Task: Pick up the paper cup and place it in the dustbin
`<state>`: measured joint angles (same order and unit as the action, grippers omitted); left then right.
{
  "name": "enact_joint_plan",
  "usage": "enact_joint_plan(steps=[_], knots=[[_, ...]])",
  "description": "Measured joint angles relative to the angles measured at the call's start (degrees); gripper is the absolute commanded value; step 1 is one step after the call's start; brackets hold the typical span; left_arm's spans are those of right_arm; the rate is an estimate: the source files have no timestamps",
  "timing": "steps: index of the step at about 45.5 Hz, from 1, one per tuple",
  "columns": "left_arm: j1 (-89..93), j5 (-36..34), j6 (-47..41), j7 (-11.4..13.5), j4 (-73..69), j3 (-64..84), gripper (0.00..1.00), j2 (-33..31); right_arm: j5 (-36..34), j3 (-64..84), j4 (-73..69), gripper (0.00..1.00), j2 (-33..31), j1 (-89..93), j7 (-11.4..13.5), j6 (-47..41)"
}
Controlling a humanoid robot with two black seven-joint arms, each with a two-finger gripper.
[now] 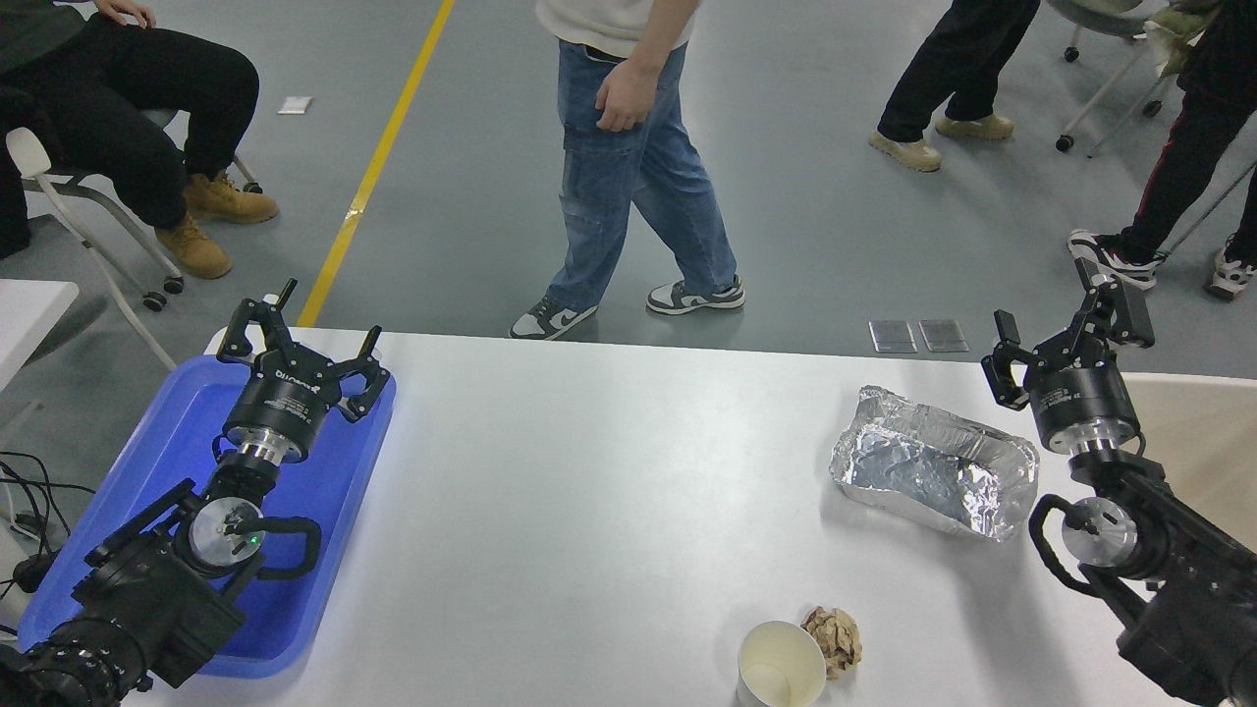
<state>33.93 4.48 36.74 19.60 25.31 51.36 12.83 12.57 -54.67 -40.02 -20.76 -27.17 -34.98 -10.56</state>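
Approach stage: right tool empty, paper cup not yet grasped.

I am holding the right tool (1065, 329) with its fingers apart and empty, raised near the tabletop's far right edge beside the large beige rectangular dustbin (1193, 432). The small white tapered paper cup (782, 666) is standing upright, mouth up, at the near edge of the white tabletop (589, 471), just beside a crumpled brown paper ball (834, 638). I judge the next move needs the right tool brought back and down over the cup, closing lightly on its wall from the side away from the ball. A crinkled silver foil tray (933, 462) is lying between cup and dustbin. The left tool (300, 344), fingers apart, is parked over a blue plastic tray (157, 462). People are walking on the grey floor beyond.
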Motion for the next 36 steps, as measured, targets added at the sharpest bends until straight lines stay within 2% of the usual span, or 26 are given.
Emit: enact_joint_plan(steps=[36], knots=[[0.0, 0.0, 0.0, 0.04, 0.0, 0.0, 1.0, 0.0, 0.0, 0.09, 0.06, 1.0, 0.54, 0.28, 0.0, 0.16]])
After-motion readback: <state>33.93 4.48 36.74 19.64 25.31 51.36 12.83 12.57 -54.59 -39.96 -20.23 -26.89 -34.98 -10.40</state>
